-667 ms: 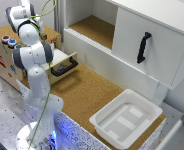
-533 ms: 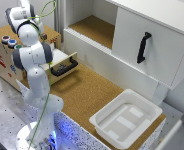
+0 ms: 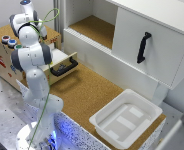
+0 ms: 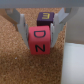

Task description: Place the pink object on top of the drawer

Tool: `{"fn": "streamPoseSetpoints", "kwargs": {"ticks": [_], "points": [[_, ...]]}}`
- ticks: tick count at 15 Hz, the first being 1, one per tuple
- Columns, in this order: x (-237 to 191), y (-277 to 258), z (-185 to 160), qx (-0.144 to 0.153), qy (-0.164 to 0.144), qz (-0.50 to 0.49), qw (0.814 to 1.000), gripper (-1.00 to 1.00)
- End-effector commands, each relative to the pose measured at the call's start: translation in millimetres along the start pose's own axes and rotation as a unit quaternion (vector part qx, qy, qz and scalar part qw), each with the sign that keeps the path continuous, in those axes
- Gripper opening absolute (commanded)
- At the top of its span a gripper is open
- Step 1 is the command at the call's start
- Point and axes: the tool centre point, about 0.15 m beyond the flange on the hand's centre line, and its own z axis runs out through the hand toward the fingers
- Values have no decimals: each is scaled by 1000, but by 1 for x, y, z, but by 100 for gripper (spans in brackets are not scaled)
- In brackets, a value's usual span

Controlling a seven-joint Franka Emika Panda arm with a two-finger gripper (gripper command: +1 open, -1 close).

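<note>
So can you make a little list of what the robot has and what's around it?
held: pink cube with letters, between the fingers
gripper: shut on the cube
behind cube: dark purple block
under it: cork-brown surface
drawer: light-wood box cabinet, its drawer open, black bar handle
also: empty white plastic tray

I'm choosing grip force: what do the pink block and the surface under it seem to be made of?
The pink block looks like painted wood or hard plastic: flat faces, squared edges, matte colour with dark printed letters; which one is unclear. The surface beneath looks like cork: speckled brown grain, matte. The end effector has a finger against each side of the block.
</note>
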Motion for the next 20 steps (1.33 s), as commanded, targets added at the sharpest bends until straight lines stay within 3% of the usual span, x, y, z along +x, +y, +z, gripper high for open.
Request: {"fn": "streamPoseSetpoints", "kwargs": {"ticks": [1,4,7,10,12,14,16,18,20], "points": [[-4,-14,-28,-26,27,-51,998,100],[-15,-28,-51,-33,30,-110,993,100],[-25,-32,-70,-21,23,-159,987,100],[-32,-35,-81,-7,-5,-229,973,100],[-33,-45,-82,28,-36,-301,952,100],[-38,-55,-82,54,-90,-378,920,100],[-42,-53,-83,43,-140,-447,883,100],[-42,-35,-84,26,-150,-482,863,100],[-40,-15,-83,22,-138,-506,851,100]]}}
